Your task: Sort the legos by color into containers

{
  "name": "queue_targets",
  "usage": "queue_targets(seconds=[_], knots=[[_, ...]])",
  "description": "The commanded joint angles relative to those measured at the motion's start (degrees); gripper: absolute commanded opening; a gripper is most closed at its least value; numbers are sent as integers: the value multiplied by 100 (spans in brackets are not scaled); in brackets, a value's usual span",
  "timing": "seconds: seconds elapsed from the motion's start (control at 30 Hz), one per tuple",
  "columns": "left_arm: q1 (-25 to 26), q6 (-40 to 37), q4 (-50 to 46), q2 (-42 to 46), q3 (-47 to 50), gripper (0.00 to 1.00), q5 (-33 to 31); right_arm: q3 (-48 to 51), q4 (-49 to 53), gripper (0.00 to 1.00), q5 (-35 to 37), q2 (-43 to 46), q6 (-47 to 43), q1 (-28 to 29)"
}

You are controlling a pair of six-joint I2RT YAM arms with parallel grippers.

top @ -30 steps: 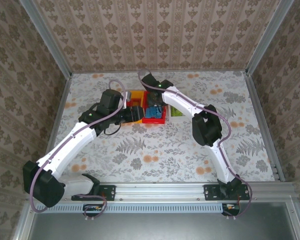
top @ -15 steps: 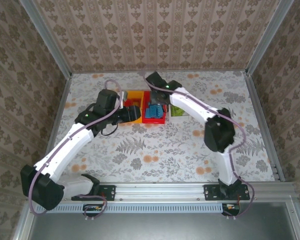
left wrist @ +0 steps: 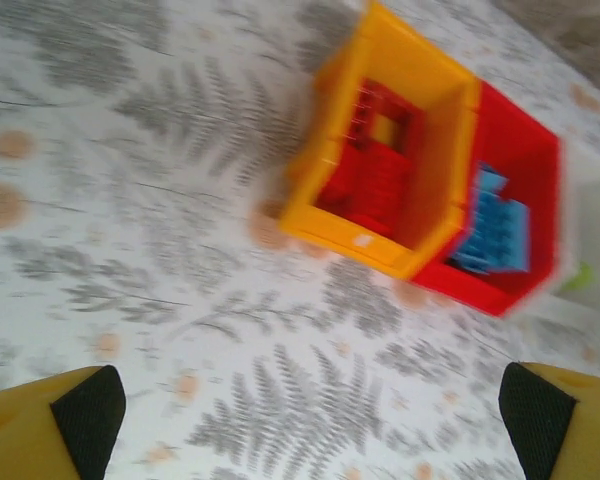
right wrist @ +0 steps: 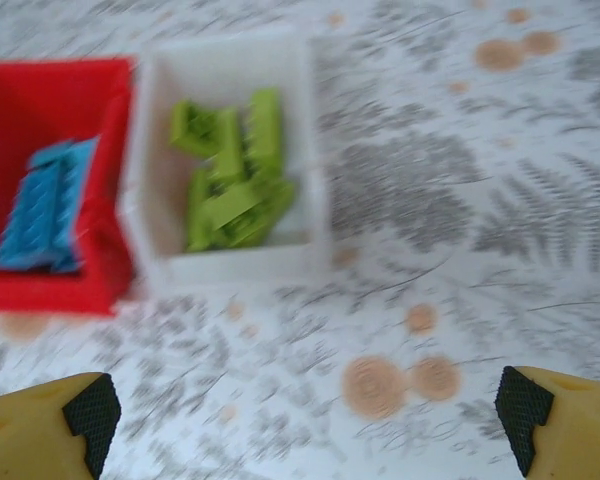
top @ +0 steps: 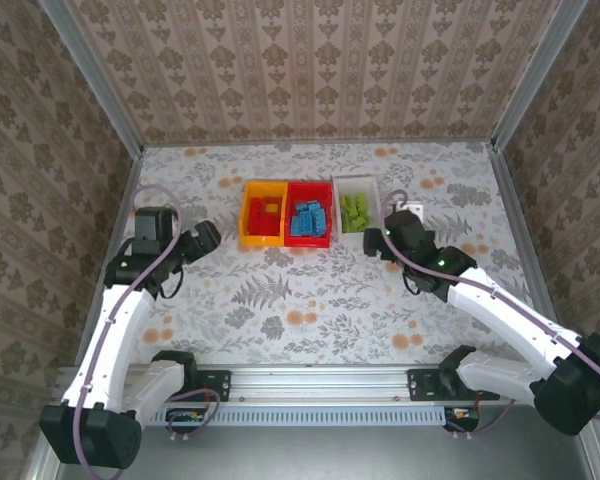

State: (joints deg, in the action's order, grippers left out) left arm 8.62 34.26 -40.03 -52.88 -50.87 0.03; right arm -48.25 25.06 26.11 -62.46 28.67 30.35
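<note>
Top external view gives you the whole layout: the three containers stand in one row at the far middle of the table (top: 310, 300), touching side by side, with the yellow-orange bin (top: 244, 215) on the left, the red bin (top: 308, 243) in the middle and the white bin (top: 337, 205) on the right. The legos are inside them: the red bricks (top: 263, 212) lie in the yellow-orange bin, the blue bricks (top: 308, 220) in the red bin and the lime green bricks (top: 355, 212) in the white one, and you find no loose brick on the flowered table. You may judge that the sorting is complete, one color for each bin, which explains why both arms are away from the row, the left gripper (top: 202, 240) well to its left and the right gripper (top: 375, 240) near the front corner of the white bin. In both wrist views the fingers stand wide apart, the black pads (left wrist: 85, 405) at the lower corners with nothing between them, so neither carries a brick. The bins are smooth hard plastic boxes with thin straight walls and open tops; the white one is a little translucent. The bricks are small, glossy and lie in loose heaps, and one red piece (left wrist: 385, 125) seems to be an open square frame, because the yellow floor shows through it. The wrist pictures are blurred, so finer details you cannot confirm.
</note>
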Motion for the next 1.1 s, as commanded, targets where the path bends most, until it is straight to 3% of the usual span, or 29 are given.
queue_targets(seconds=[0.0,0.07,0.13,0.27,0.4,0.53,0.63,0.77,0.83,0.9,1.0,1.03,1.07], knots=[[-47,-217,357,75,475,100,-2433,786,-620,100,794,385,-79,-915],[-53,-1306,1689,227,1224,100,-3048,1488,-1545,100,1275,663,-354,-1335],[-121,-1866,2778,167,1764,100,-3388,1902,-2391,100,1390,617,-904,-1583],[-543,-2657,3617,-704,2034,100,-2572,1747,-2755,100,915,-246,-1856,-1896],[-662,-2725,4512,-1570,2169,100,-2083,2288,-4460,100,298,-860,-1859,-2198],[-805,-2777,5633,-2422,2044,100,-1646,2179,-5692,99,-360,-1523,-2049,-2409],[-923,-2822,6485,-2957,1883,100,-1326,1965,-5982,100,-736,-1962,-2391,-2664],[-1001,-3052,6404,-3495,1423,100,-980,2309,-6784,100,-1304,-2146,-2352,-2912],[-862,-3297,6767,-3417,1633,100,-885,2898,-7955,100,-1318,-2325,-2320,-2926],[-578,-3627,7791,-3312,2230,100,-958,3516,-9460,99,-1139,-2616,-2163,-3005],[-538,-3666,9561,-3577,3016,100,-1178,3599,-9425,100,-1319,-2524,-2106,-3096],[-566,-3593,9525,-3559,3040,100,-1149,3526,-9319,100,-1319,-2529,-2112,-3092],[-597,-3507,8902,-3453,2833,100,-1088,3412,-9037,100,-1316,-2473,-2124,-3084]])
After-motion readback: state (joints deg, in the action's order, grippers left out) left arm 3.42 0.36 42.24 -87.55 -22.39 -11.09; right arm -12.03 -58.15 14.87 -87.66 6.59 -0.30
